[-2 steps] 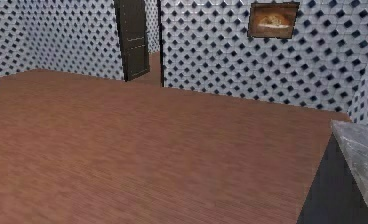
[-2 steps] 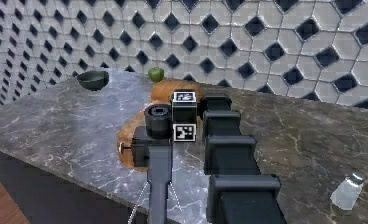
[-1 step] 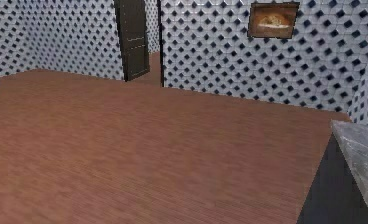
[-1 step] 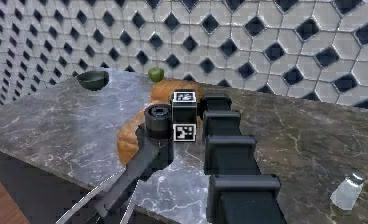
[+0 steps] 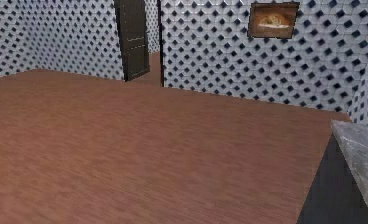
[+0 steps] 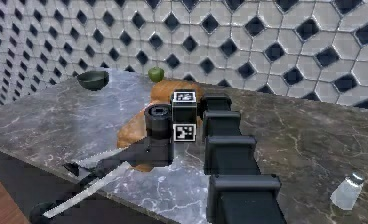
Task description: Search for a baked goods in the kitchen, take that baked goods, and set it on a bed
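- Rising from the bottom edge of the arm side view, the dark square arm [image 6: 228, 150] is seen stretched out over a grey marbled countertop [image 6: 52, 120].
- Two white marker squares [image 6: 184, 113] are carried at the arm's far end. The gripper [image 6: 67, 188] is set left of them, with its dark body low over the counter.
- A brown loaf [image 6: 160, 98], taken for the baked goods, lies on the countertop right at and behind the gripper's body and is partly hidden by it.
- The gripper is spread, and nothing is held by it.
- A dark bowl [image 6: 92, 80] and a small green round fruit [image 6: 156, 74] are placed farther out on the counter, near the wall [image 6: 292, 45], which is tiled in a diamond pattern.
- A small clear shaker [image 6: 348, 190] stands apart at the arm side view's right.
- In the forward view, a wooden floor [image 5: 142, 140] is shown running to patterned walls, with a dark door [image 5: 132, 35] and a framed picture [image 5: 273, 20].
- A grey counter corner [image 5: 357, 150] is seen at the forward view's right edge.
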